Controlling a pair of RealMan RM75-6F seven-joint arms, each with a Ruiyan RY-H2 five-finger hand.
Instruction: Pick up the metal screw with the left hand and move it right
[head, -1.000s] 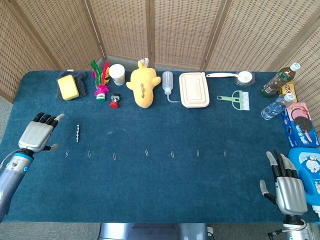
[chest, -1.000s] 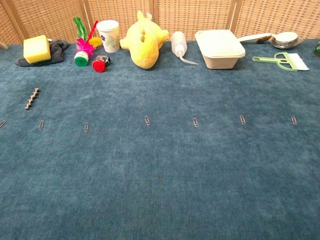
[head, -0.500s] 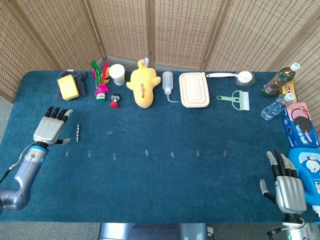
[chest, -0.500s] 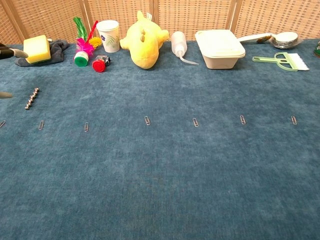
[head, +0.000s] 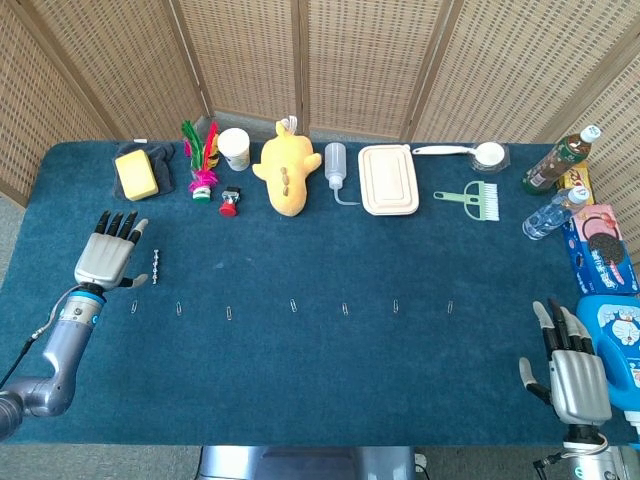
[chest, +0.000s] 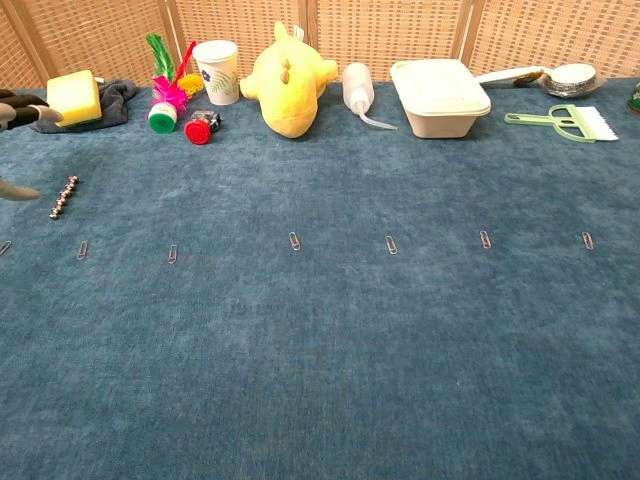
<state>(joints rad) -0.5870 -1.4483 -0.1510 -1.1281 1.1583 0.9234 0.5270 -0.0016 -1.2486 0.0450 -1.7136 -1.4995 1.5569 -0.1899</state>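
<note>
1. Currently, your left robot hand (head: 107, 255) sits at the left end of the blue tabletop (head: 320, 380), palm down, fingers extended and spread, holding nothing.
2. The metal screw (head: 155, 267) lies flat on the tabletop just to the right of that hand, its long axis running toward the far edge. In the head view, the thumb tip reaches close to the screw's near end; you cannot tell from either view whether they touch.
3. In the chest view, only fingertips (chest: 18, 191) of the left robot hand enter at the left edge, with the metal screw (chest: 64, 196) just beside them.
4. Your right robot hand (head: 572, 365) hovers over the near right corner of the tabletop, fingers straight and slightly apart, gripping nothing. It does not appear in the chest view.
5. A row of paper clips (head: 293, 306) runs across the tabletop, nearer to you than the screw.
6. Along the far edge stand a yellow sponge (head: 136, 174) on a dark cloth, a paper cup (head: 234, 148), a yellow plush toy (head: 285, 172), a squeeze bottle (head: 335, 166), a lidded food box (head: 388, 179) and a green brush (head: 473, 200).
7. Beside the right robot hand lies a blue package (head: 612, 338), with two bottles (head: 553, 213) farther back.
</note>
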